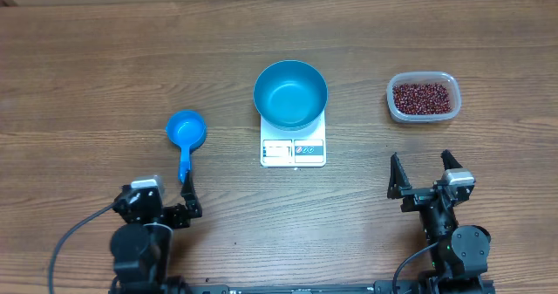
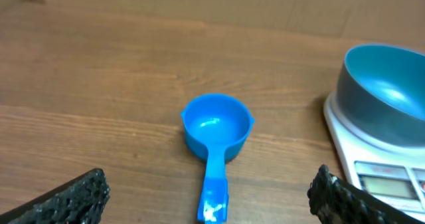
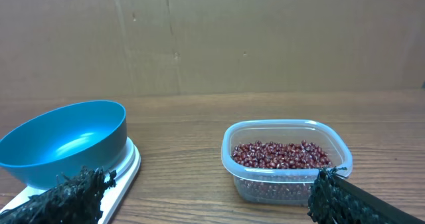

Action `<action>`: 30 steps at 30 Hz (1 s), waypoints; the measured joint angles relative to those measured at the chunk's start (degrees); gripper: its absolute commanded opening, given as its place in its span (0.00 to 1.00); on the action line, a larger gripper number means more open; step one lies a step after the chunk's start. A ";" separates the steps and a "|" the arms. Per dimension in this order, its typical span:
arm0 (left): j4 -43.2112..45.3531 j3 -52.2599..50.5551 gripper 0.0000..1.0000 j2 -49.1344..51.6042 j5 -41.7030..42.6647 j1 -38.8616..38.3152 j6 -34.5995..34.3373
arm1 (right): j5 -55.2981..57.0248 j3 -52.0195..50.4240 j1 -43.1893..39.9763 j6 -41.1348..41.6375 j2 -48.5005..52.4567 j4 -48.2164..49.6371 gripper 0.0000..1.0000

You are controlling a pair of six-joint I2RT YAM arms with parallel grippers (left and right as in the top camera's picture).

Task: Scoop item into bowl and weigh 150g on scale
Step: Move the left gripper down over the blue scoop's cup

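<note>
The glossy blue bowl (image 1: 290,94) sits empty on the white scale (image 1: 293,151) at mid-table. The item, small red-brown beans (image 1: 424,98), fills a clear tub (image 1: 391,102) at the right. A blue scoop (image 1: 186,133) lies left of the scale, its handle pointing at my left gripper (image 1: 164,189). That gripper is open, and in the left wrist view the scoop (image 2: 216,124) lies on the wood ahead of the gripper (image 2: 209,184), its handle end between the spread fingers, untouched. My right gripper (image 1: 423,174) is open and empty, short of the beans (image 3: 282,154), with the bowl (image 3: 66,141) to its left.
A brown cardboard wall (image 3: 265,38) stands behind the table's far edge. Bare wood lies between the scale (image 3: 126,167) and the tub (image 3: 285,184). Cables trail from both arm bases at the near edge.
</note>
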 measured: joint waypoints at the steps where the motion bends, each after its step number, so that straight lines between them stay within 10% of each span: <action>1: -1.84 2.91 1.00 1.11 0.00 0.00 -0.02 | -0.02 0.00 0.00 0.02 0.00 0.00 1.00; 30: -43.17 69.99 0.99 73.85 -2.67 0.00 -0.02 | -0.02 0.00 0.00 0.04 -0.02 0.00 1.00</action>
